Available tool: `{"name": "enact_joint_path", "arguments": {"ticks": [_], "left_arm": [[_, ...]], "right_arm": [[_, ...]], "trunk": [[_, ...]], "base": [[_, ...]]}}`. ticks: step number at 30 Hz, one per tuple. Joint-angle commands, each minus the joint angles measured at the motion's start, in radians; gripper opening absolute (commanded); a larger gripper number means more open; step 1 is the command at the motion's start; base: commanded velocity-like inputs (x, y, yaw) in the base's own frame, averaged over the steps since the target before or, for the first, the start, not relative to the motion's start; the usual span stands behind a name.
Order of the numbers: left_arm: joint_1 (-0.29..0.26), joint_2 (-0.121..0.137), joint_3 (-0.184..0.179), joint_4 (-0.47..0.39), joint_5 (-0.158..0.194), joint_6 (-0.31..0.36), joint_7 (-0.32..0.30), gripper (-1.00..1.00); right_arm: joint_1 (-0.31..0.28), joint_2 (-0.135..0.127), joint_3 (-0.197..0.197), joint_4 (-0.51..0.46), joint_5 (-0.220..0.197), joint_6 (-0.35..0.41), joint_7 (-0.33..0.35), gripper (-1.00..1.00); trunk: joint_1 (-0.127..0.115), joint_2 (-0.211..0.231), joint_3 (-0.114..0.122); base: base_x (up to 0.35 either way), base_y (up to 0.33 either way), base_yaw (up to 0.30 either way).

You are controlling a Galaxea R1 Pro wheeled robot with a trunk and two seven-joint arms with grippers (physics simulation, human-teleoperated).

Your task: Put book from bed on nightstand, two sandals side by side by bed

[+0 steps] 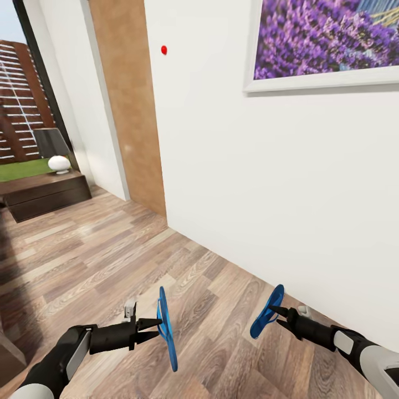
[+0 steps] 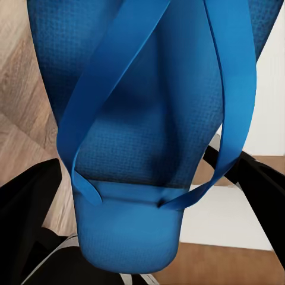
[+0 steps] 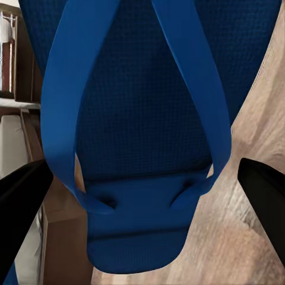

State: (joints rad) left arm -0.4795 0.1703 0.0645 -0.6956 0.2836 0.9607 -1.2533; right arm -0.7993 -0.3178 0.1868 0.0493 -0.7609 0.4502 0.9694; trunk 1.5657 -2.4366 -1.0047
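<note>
Each of my grippers holds one bright blue sandal above the wooden floor. My left gripper (image 1: 158, 323) is shut on the edge of a sandal (image 1: 167, 328) that hangs upright and edge-on; up close its strapped sole (image 2: 142, 130) sits between the black fingers (image 2: 27, 208). My right gripper (image 1: 275, 310) is shut on the other sandal (image 1: 267, 312), tilted, and its sole (image 3: 148, 136) spans the gap between the black fingers (image 3: 21, 196). The book and the bed are out of view.
A white wall (image 1: 277, 183) with a framed purple flower picture (image 1: 327, 41) stands close ahead and to the right. A wooden door panel (image 1: 130, 105) is beside it. At far left a low dark nightstand (image 1: 44, 194) carries a lamp with a white round base (image 1: 59, 163) by a window.
</note>
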Motion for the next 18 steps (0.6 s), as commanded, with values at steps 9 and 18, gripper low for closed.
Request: {"name": "enact_joint_path", "arguments": {"ticks": [9,18], "left_arm": [[-0.001,0.0,0.0,0.001,0.003,0.007,-0.001,-1.0],[-0.001,-0.001,0.0,0.001,0.003,0.007,-0.001,-1.0]], "right_arm": [[-0.001,0.0,0.008,0.003,-0.011,0.007,0.005,-1.0],[-0.001,0.0,0.008,0.003,-0.011,0.007,0.004,-1.0]], "trunk": [[0.0,0.0,-0.001],[0.0,0.0,-0.001]], "base": [[0.0,0.0,0.187],[0.0,0.0,0.184]]}}
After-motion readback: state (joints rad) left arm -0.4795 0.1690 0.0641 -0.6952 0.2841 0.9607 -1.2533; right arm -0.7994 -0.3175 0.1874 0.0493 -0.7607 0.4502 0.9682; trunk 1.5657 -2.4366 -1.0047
